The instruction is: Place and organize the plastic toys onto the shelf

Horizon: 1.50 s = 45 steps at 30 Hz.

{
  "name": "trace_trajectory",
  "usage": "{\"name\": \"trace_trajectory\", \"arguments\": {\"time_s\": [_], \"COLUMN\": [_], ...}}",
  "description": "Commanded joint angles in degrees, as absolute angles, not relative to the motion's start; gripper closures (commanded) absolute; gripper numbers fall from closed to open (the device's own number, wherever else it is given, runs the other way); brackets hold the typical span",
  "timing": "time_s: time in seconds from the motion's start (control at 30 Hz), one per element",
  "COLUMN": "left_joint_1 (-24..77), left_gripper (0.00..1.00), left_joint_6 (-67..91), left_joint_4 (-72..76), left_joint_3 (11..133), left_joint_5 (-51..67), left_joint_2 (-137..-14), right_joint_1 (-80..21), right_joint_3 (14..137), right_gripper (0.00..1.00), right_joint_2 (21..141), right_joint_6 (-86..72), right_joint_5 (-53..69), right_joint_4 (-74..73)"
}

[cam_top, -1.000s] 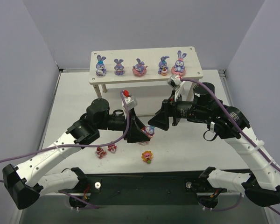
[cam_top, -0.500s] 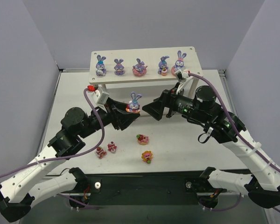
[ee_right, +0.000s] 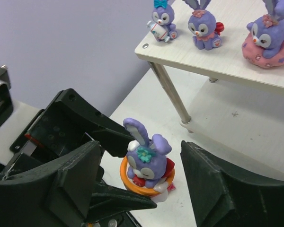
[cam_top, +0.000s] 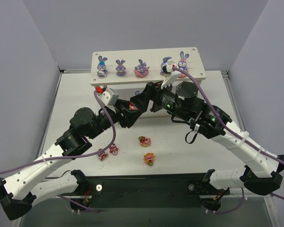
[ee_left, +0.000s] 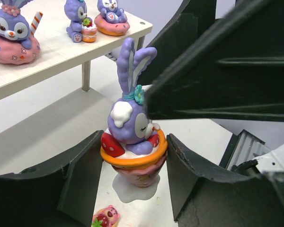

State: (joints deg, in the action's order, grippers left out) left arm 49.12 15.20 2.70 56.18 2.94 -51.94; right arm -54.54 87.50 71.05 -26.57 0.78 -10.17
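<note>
Between the two arms, just in front of the shelf [cam_top: 132, 80], the sixth bunny [ee_left: 131, 126] now hangs in mid-air, already held up by the left gripper a second ago. The left gripper [ee_left: 134, 166] is clamped on its orange cup. The right gripper [ee_right: 146, 176] has swung in and stands spread either side without touching, so a handover looks likely. The toy is glossy moulded plastic with long stiff ears and a tapering cup. The shelf is matte pale wood on thin round legs, with five bunnies [cam_top: 141, 69] lined along its top.
</note>
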Motion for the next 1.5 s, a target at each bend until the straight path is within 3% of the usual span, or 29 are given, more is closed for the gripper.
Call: {"name": "trace_trajectory", "arguments": {"time_s": [0.0,0.23,0.7,0.83,0.87,0.97,1.1,1.17,1.3,1.33,1.37,1.47], "left_joint_1": [50.0,50.9,51.9,52.0,52.1,52.1,52.1,52.3,52.3,52.3,52.2,52.3], "left_gripper": [1.00,1.00,1.00,1.00,1.00,1.00,1.00,0.91,0.63,0.54,0.31,0.11], "left_joint_6": [11.6,10.0,8.5,8.3,8.3,8.8,9.0,9.1,9.8,10.0,10.5,11.6], "left_joint_4": [6.8,7.4,9.9,9.9,9.9,9.9,9.8,9.5,7.7,7.3,6.9,5.1], "left_joint_3": [59.5,58.7,57.9,57.9,57.7,57.7,57.7,57.8,58.4,58.4,58.3,58.2], "left_joint_5": [0.4,-3.3,-10.0,-9.7,-9.5,-9.1,-8.8,-8.5,-6.9,-6.3,-6.2,-6.0], "left_joint_2": [-51.6,-50.6,-50.9,-50.8,-50.7,-50.5,-50.3,-50.2,-49.9,-49.8,-49.4,-48.0], "right_joint_1": [-55.1,-55.5,-56.7,-56.7,-56.7,-56.7,-56.7,-56.7,-56.6,-56.4,-56.3,-55.7], "right_joint_3": [92.9,96.1,97.0,96.7,96.7,96.7,96.7,96.7,97.1,97.3,97.4,97.8], "right_gripper": [0.36,0.48,0.41,0.44,0.47,0.65,0.94,1.00,1.00,1.00,1.00,1.00], "right_joint_2": [73.5,76.3,79.5,79.9,80.0,80.2,80.1,79.7,79.3,79.3,79.2,78.8], "right_joint_6": [-26.0,-27.2,-28.7,-28.6,-28.6,-28.4,-28.4,-28.2,-27.3,-26.7,-26.3,-24.6], "right_joint_5": [-6.0,-7.6,-4.8,-5.3,-5.3,-5.4,-6.2,-7.1,-8.9,-9.5,-10.4,-11.8], "right_joint_4": [-13.6,-17.4,-18.5,-17.7,-17.4,-16.7,-16.8,-17.0,-17.5,-17.7,-18.0,-18.6]}}
